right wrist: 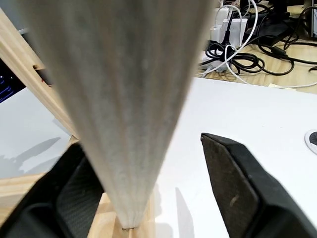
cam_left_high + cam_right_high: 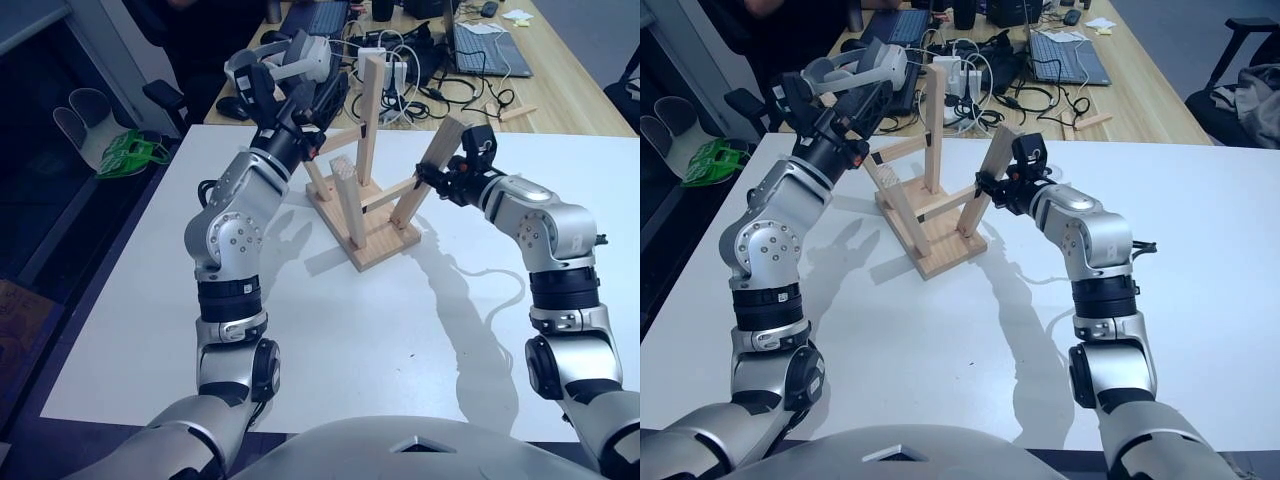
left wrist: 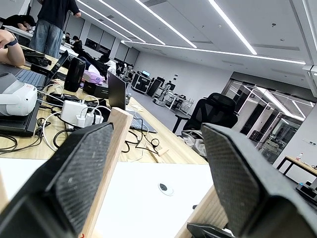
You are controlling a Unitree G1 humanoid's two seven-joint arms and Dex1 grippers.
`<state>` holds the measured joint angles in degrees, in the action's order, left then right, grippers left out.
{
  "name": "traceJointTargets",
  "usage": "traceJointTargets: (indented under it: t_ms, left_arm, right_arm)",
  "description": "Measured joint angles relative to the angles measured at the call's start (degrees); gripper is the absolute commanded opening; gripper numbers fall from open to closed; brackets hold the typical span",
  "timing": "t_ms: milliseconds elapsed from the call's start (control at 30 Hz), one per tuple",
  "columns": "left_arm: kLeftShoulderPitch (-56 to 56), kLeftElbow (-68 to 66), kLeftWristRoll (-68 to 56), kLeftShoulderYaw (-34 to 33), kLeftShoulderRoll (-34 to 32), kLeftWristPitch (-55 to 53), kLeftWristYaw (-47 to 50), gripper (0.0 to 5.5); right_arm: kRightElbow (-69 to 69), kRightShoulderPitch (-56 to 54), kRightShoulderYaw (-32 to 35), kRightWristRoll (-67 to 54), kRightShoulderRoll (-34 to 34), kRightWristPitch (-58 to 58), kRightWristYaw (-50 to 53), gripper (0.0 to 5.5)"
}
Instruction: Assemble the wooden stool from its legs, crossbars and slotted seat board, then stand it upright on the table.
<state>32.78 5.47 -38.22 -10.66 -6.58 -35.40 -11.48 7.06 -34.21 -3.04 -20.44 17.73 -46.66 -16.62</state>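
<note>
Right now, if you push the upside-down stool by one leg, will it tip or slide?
Probably slides: the stool rests on its flat seat board on the smooth table. The tilted leg looks loosely seated, so it may wobble.

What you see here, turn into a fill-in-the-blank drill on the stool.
1. The stool rests with its seat board flat on the ___.
2. The right end effector has its fingers ___ around a leg.
3. That leg is ___, not upright.
Missing words: table; open; tilted.
</note>
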Motion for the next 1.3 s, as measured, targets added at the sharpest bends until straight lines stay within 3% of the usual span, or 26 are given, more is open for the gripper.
traceJointTargets:
  t_ms: [133,467,700,867,1067,1300]
  left_arm:
    - [0.0,0.0,0.0,0.0,0.1,0.0,0.0,3.29]
    - [-0.5,0.5,0.0,1.5,2.1,-0.8,0.9,3.29]
    - [-3.2,4.9,0.8,2.9,3.3,0.8,1.4,3.29]
    - [-1.9,5.7,4.1,0.1,4.4,9.9,4.5,3.29]
    - [0.3,3.9,11.9,-1.6,4.2,16.7,11.0,3.29]
    - [0.0,2.3,12.2,-1.6,4.4,15.9,11.3,3.29]
  right_arm:
    - [0.1,0.6,-1.9,2.9,0.1,5.0,-0.1,3.16]
    - [-1.4,3.5,6.6,0.7,-4.8,18.4,0.0,3.16]
    - [-9.1,1.1,7.3,2.8,-3.5,25.2,-0.8,3.16]
    - [-16.8,-2.3,3.2,3.7,-2.2,23.2,-3.1,2.31]
    - [-11.5,3.8,-6.9,1.6,-8.9,0.3,-1.7,1.31]
    - [-7.0,3.1,0.3,-1.7,-16.6,-4.9,3.8,0.02]
